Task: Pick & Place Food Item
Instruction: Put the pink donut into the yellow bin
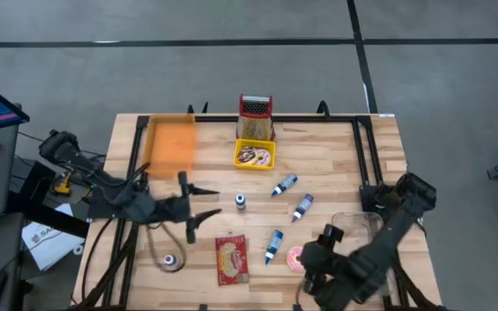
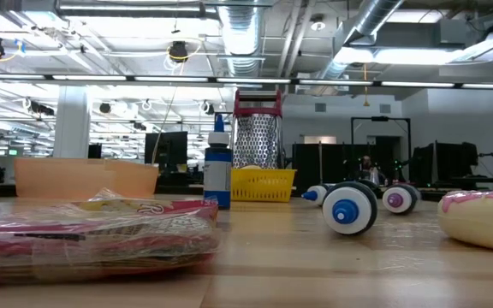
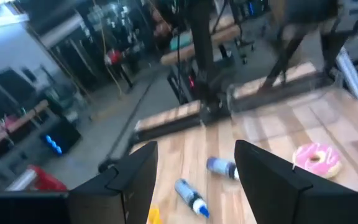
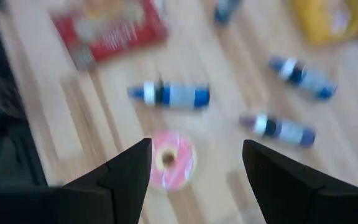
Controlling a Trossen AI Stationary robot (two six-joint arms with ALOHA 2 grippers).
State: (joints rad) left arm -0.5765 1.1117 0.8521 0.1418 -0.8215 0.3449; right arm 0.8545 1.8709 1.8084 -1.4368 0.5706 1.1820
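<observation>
A pink-iced donut (image 1: 295, 257) lies flat on the wooden table near its front edge; it also shows in the low view (image 2: 482, 218) and the left wrist view (image 3: 316, 159). My right gripper (image 1: 311, 257) hangs just right of it, slanting down. It is open, and in its wrist view the donut (image 4: 171, 158) shows beyond the gap between the fingers, untouched. My left gripper (image 1: 199, 206) is open and level over the table's left half, with nothing between its fingers (image 3: 129, 180).
A red snack packet (image 1: 231, 258) lies left of the donut. Several blue-capped bottles (image 1: 274, 245) lie around mid-table, and one (image 1: 240, 201) stands upright. At the back are a yellow basket (image 1: 254, 155), a grater (image 1: 255, 117) and an orange tray (image 1: 171, 142). A clear container (image 1: 353, 225) sits right.
</observation>
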